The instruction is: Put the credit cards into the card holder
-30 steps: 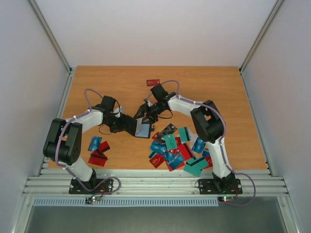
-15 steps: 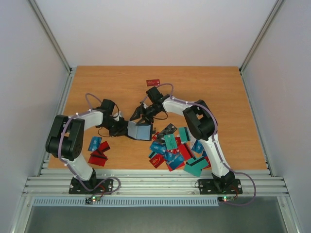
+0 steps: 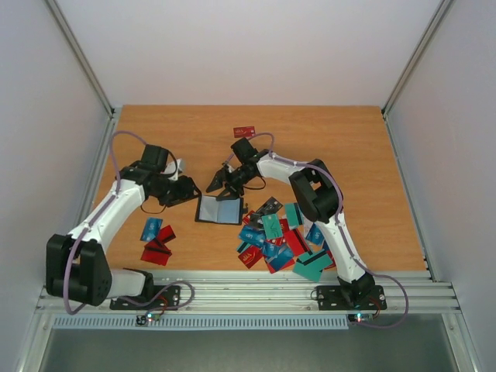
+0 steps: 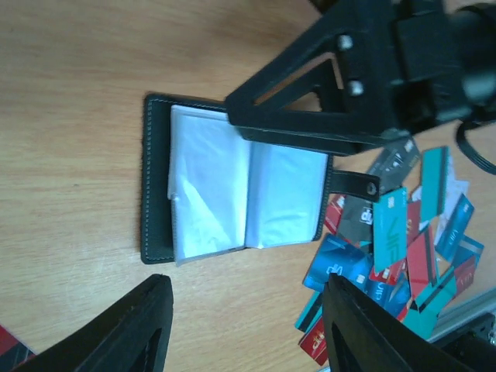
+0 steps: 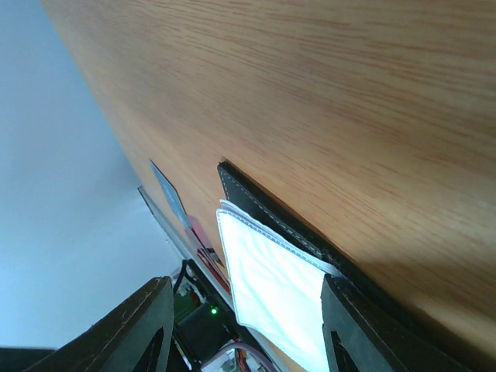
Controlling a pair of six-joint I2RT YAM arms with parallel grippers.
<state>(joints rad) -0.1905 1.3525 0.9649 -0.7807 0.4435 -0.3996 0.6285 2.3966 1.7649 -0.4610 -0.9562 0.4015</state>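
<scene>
Left pincer spread beside the open card holder, right pincer spread over its edge.

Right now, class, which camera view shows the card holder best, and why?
The left wrist view: the card holder lies open, large and central, clear sleeves visible, one corner under the right gripper. The top external view shows it small; the right wrist view shows only one edge, side-on.

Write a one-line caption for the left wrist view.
Card holder lies open on the table, sleeves showing, right end effector over its edge, credit cards piled beside, left end effector open.
</scene>
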